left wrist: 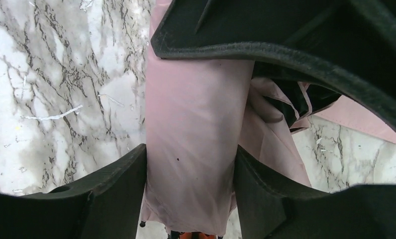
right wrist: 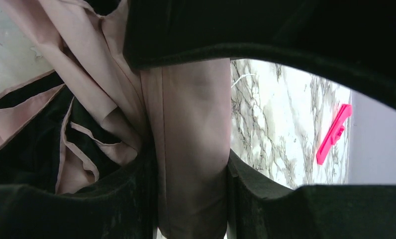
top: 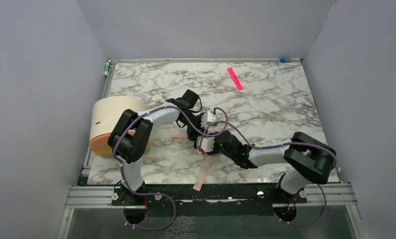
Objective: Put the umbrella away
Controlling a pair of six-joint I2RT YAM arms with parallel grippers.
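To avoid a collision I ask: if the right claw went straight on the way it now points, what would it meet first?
The umbrella: its pink fabric is clamped between the fingers of the right claw. Behind it comes probably the marble table, but the depth is unclear.

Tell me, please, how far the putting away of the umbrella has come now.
Done: the right gripper holds the umbrella, pinching a fold of its pink fabric; the left gripper is still closing on another fold. In hand: apparently gathering it; loose folds and black lining spread beside the right grip. Left: it lies in the middle of the table, not yet folded tight or stowed.
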